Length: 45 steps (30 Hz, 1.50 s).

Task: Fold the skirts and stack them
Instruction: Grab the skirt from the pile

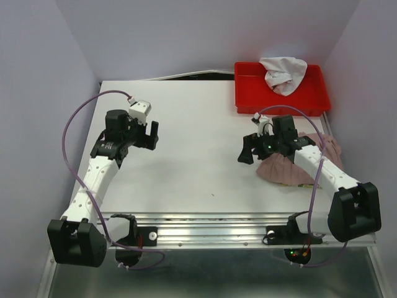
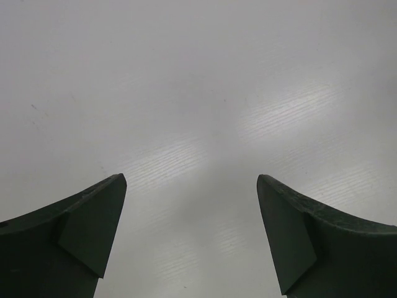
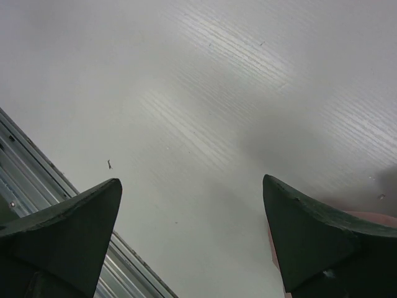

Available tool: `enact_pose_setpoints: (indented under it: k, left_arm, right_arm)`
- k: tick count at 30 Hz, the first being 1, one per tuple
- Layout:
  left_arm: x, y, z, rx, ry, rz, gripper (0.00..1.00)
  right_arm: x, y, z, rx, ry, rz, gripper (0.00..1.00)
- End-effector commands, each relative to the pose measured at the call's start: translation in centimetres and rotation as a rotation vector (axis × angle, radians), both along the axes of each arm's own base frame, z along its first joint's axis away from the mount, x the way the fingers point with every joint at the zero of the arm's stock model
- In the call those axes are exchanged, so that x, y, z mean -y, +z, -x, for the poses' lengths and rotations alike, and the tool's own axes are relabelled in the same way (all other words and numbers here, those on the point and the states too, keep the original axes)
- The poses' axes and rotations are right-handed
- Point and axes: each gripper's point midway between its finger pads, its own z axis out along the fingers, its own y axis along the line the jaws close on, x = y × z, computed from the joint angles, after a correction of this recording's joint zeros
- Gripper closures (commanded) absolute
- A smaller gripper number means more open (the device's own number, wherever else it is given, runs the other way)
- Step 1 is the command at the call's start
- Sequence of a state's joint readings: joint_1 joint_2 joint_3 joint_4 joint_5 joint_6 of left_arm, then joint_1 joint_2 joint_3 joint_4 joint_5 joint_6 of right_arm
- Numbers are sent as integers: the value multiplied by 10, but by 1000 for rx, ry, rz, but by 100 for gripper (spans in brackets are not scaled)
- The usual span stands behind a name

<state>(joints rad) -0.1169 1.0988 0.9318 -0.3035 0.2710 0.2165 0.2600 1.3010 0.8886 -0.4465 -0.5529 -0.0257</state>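
In red tray [image 1: 253, 94], crumpled white skirt [image 1: 282, 74].

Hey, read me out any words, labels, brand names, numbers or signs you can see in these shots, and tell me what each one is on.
None: no text can be read in any view.
The red tray, white skirt, pink skirt, table, left arm and right arm show no readable print.
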Motion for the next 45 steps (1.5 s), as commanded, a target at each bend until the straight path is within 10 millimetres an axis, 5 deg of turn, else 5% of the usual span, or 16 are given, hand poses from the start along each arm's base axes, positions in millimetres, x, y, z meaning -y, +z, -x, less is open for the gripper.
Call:
enact_pose_setpoints:
  k: [1, 8, 13, 17, 19, 20, 21, 24, 27, 28, 29, 30, 31, 40, 45]
  left_arm:
    - [2, 30, -10, 75, 7, 18, 1]
    - [7, 50, -13, 106, -13, 38, 1]
    - [8, 51, -19, 71, -19, 32, 1]
    - [12, 66, -26, 81, -40, 36, 1]
    - [14, 69, -27, 87, -50, 41, 1]
    - [15, 72, -28, 93, -55, 44, 1]
    - [16, 74, -28, 95, -61, 49, 1]
    - [18, 75, -29, 96, -64, 59, 1]
    - [19, 71, -30, 83, -66, 69, 1]
    - [20, 70, -30, 78, -66, 72, 1]
    - [20, 70, -30, 80, -66, 73, 1]
    - [20, 68, -30, 73, -64, 72, 1]
    - [20, 66, -30, 70, -63, 73, 1]
    - [14, 51, -29, 18, -37, 50, 1]
    - [14, 44, -33, -3, -33, 45, 1]
  right_arm:
    - [-1, 27, -16, 100, -15, -21, 0]
    - [-3, 36, -27, 117, -19, -22, 0]
    - [3, 46, -57, 162, -82, 27, 0]
    - [11, 93, -115, 294, -167, 67, 0]
    - [21, 95, -145, 278, -223, 59, 0]
    - [23, 125, -166, 343, -244, 39, 0]
    - [32, 117, -186, 308, -292, 32, 0]
    - [48, 140, -239, 375, -361, 30, 0]
    - [85, 144, -293, 411, -520, 64, 0]
    - [101, 165, -310, 455, -580, 38, 0]
    - [112, 143, -318, 421, -606, 63, 0]
    - [123, 161, -333, 467, -664, 48, 0]
    - [133, 137, -349, 442, -697, 62, 0]
    - [227, 107, -414, 592, -1068, 93, 0]
    - [244, 85, -437, 626, -1092, 80, 0]
